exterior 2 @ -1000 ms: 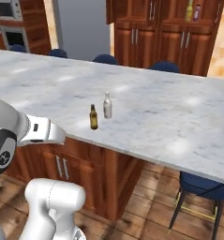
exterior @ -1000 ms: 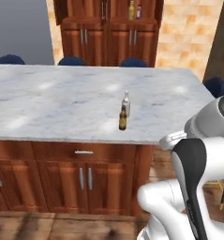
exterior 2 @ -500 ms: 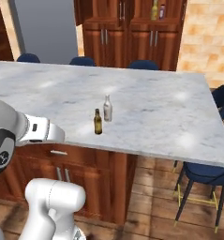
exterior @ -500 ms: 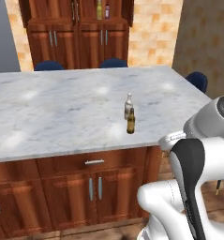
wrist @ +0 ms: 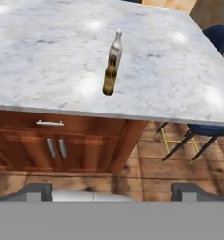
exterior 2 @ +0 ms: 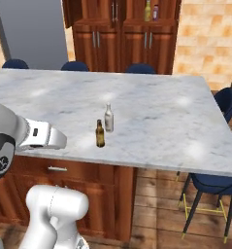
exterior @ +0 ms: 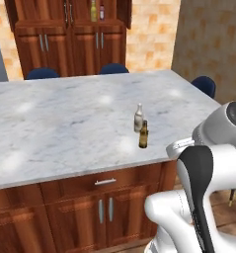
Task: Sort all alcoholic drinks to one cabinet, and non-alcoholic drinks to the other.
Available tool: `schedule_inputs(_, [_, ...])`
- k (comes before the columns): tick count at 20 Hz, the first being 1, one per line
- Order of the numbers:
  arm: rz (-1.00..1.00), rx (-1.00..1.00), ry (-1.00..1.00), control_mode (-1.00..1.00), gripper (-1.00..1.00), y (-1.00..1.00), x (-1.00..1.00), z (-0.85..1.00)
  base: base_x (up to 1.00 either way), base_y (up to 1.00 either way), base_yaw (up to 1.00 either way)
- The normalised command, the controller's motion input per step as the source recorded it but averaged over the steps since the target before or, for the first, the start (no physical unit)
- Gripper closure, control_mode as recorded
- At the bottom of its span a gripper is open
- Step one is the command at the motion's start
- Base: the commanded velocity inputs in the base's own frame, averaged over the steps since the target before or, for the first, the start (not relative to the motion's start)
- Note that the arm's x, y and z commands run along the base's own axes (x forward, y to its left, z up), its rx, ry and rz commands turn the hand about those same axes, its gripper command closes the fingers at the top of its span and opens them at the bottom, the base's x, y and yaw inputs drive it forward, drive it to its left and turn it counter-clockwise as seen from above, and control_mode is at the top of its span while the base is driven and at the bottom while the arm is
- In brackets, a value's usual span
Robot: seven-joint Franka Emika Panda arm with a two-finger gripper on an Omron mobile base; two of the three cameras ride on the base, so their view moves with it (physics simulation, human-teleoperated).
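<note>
Left base view: amber bottle (exterior: pixel 143 135) and whitish bottle (exterior: pixel 138 117) upright, just beside each other near counter (exterior: pixel 50 128) front edge.

Right base view: yellow bottle (exterior 2: pixel 147 9) and maroon bottle (exterior 2: pixel 156 12) shelved in cabinet (exterior 2: pixel 122 36), yellow one's top at picture edge.

Hand view: tool (wrist: pixel 111 191) spread wide, empty. Glass likely rigid, slippery, fragile; grip at body, below neck.

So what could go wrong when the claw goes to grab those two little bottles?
The amber bottle and the whitish bottle stand upright and very close together, so the open claw, closing on one, might tip the other. They also stand near the marble counter edge, so a knocked bottle could roll off onto the floor.
</note>
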Motion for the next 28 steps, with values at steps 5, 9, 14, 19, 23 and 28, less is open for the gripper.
schedule_inputs(5, [0.00,0.00,0.00,1.00,-1.00,0.00,0.00,0.00,0.48,-0.02,0.00])
schedule_inputs(9, [0.00,0.00,0.00,1.00,-1.00,0.00,0.00,0.00,0.58,-0.01,0.01])
schedule_inputs(14, [0.00,0.00,0.00,1.00,-1.00,0.00,0.00,0.00,0.37,-0.10,0.03])
schedule_inputs(19, [0.01,0.05,0.00,-1.00,-1.00,-0.03,0.00,-0.16,0.05,-0.08,0.02])
schedule_inputs(23, [0.01,0.08,0.00,-1.00,-1.00,-0.06,0.21,-0.51,0.00,0.00,0.00])
schedule_inputs(28, [0.00,0.03,0.00,-1.00,-1.00,-0.01,0.55,-0.53,0.00,0.00,0.00])
